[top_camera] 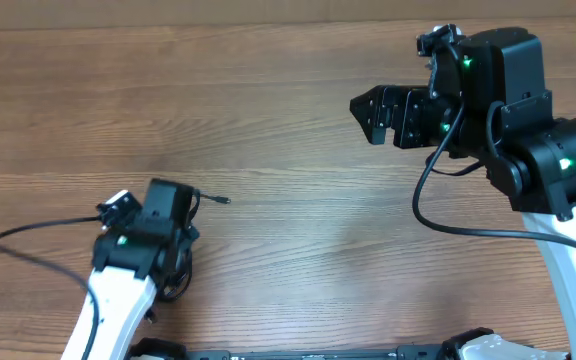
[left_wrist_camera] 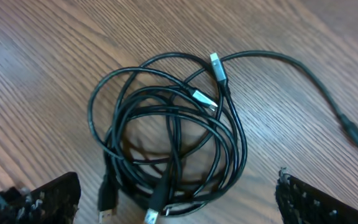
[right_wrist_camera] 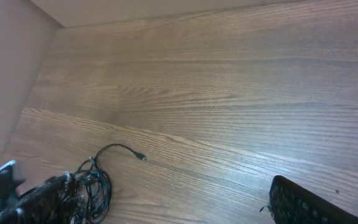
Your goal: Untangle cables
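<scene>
The cables (left_wrist_camera: 166, 140) lie on the wooden table as one tangled black coil with several plug ends. One strand runs off to the right and ends in a small plug (left_wrist_camera: 355, 134). My left gripper (left_wrist_camera: 178, 206) hangs some way above the coil's near edge, open, holding nothing, with one finger on each side. From overhead, the left arm (top_camera: 153, 230) covers most of the coil and only the stray strand (top_camera: 213, 198) and the coil's right edge show. My right gripper (top_camera: 371, 116) is open and empty, far off at the upper right. It sees the cables (right_wrist_camera: 95, 186) from a distance.
A thick black robot cable (top_camera: 33, 235) loops out left of the left arm. Another hangs from the right arm (top_camera: 438, 215). Bare wooden tabletop (top_camera: 298, 220) stretches between the two arms. A wall edge (right_wrist_camera: 17, 74) borders the table on the far left.
</scene>
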`<state>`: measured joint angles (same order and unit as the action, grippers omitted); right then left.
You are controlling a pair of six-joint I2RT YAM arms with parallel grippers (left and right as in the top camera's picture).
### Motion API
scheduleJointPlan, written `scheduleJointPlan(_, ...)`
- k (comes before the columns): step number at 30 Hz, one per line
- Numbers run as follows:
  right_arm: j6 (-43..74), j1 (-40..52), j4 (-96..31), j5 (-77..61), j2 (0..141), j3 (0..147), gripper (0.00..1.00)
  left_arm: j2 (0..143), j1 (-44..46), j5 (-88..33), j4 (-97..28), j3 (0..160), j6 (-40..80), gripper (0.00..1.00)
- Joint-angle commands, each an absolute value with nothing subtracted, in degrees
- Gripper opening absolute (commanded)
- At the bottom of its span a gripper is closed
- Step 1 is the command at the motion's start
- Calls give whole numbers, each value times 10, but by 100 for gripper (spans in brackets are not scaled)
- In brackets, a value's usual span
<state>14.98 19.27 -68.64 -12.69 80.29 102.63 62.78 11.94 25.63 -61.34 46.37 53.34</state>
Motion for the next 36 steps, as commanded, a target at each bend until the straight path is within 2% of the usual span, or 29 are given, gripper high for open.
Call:
scheduleJointPlan(1,149,197,-689,-129,803,1028,96,678,116,264,-598,459,558,98)
scheduleJointPlan(3,149,197,-692,-129,803,1028,96,704,116,251,-593,459,566,88)
scheduleJointPlan(7,149,197,-696,-130,803,1028,96,749,116,228,-593,453,601,90)
scheduleJointPlan(10,149,197,-695,-130,803,1028,96,772,116,228,-593,451,613,82)
scheduleJointPlan(16,149,197,-702,-130,803,1028,96,806,116,227,-592,451,643,80)
scheduleJointPlan(22,142,197,-713,-130,803,1028,96,825,116,213,-577,441,648,83)
scheduleJointPlan(25,118,197,-717,-130,803,1028,96,829,116,216,-551,423,647,98)
scheduleJointPlan(34,114,197,-725,-130,803,1028,96,829,116,220,-491,372,647,94)
scheduleJointPlan(35,114,197,-725,-130,803,1028,96,829,116,218,-485,366,648,92)
scheduleJointPlan(36,114,197,-725,-130,803,1028,96,829,116,213,-478,360,647,81)
